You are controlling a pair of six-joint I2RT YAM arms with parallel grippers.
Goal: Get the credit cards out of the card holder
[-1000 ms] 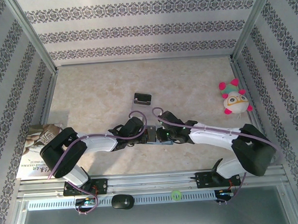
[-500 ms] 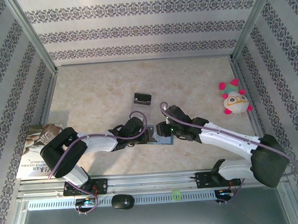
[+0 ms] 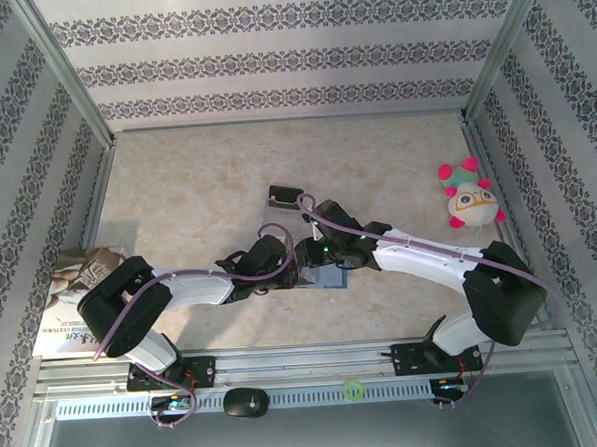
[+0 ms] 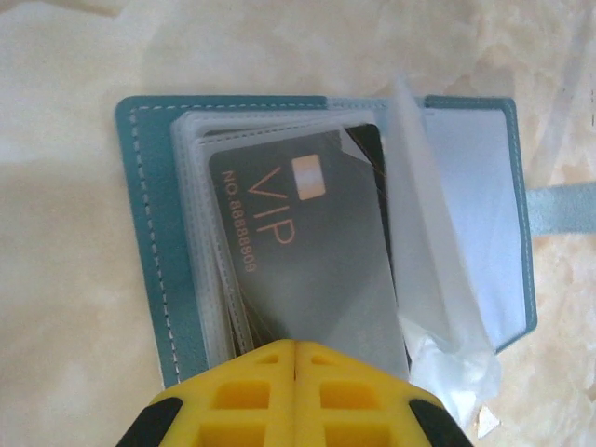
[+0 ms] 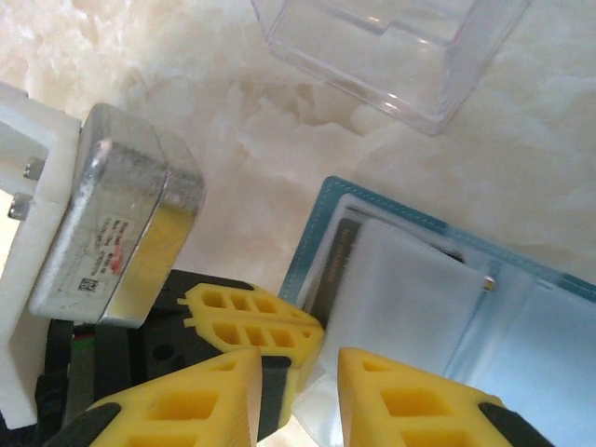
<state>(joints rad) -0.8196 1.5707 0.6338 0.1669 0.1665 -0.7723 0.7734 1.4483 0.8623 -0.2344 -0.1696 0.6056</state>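
- Card holder (image 4: 149,233) lay open on the bench (image 3: 177,190), near the middle, between the two arm tips, with its clear sleeves fanned up.
- Dark VIP card (image 4: 307,270) sat skewed among the sleeves.
- Left end effector (image 4: 296,352) was fully closed at the card's near edge; couldn't tell if it gripped the card.
- Right end effector (image 5: 298,372) was slightly apart over the holder's edge, with nothing visibly held.
- Clear stand (image 5: 391,47) stood just beyond.

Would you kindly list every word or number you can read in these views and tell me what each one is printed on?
"VIP": on the dark card in the card holder.
"NO.88888...": beside it on the same card; the last digits are unclear.
Label on the metal block: too small to read.
Print on the booklet: too blurred to read.
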